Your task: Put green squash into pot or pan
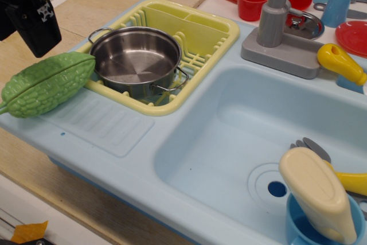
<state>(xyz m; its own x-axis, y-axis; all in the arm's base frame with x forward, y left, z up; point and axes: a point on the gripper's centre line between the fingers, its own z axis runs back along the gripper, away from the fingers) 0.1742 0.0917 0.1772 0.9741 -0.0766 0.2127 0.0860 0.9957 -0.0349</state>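
Squash waiting, reach not yet made

Our gripper (28, 12) hangs above the green squash (47, 84); we cannot tell its jaw state. The squash lies just beside the pot (135, 61) in the yellow rack (221, 30); next we descend and grasp.

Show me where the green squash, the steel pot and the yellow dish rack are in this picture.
green squash (47, 86), the single camera view, middle of its bumpy body
steel pot (135, 61), same view, bare inside bottom
yellow dish rack (221, 25), same view, far right rim
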